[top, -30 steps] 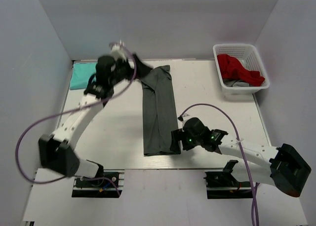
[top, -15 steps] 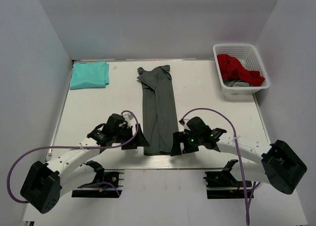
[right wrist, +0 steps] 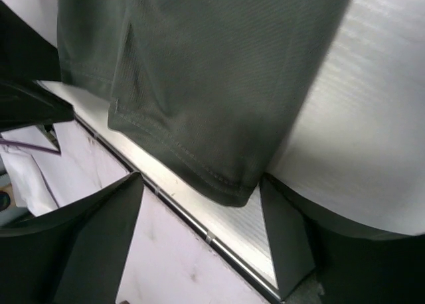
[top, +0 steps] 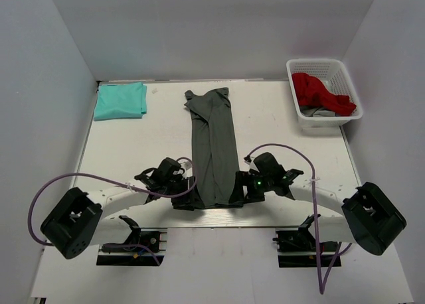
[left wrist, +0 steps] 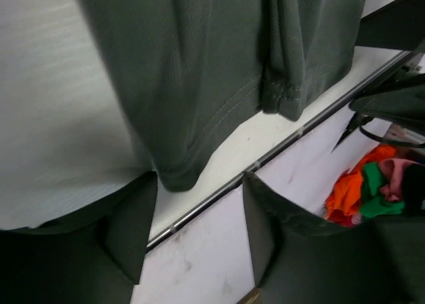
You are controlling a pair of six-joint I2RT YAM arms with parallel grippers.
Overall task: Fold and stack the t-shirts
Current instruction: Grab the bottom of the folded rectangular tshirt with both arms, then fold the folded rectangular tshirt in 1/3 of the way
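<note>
Tabletop's edge (top: 219,212) runs near charcoal t-shirt (top: 214,145); left fingers (left wrist: 129,231), right fingers (right wrist: 99,231) apart (flanking hem corners).

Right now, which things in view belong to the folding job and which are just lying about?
Job: dark grey t-shirt, a long strip mid-table; teal t-shirt, folded at the far left corner.
Lying about: white basket at the far right; red garment inside it.
</note>
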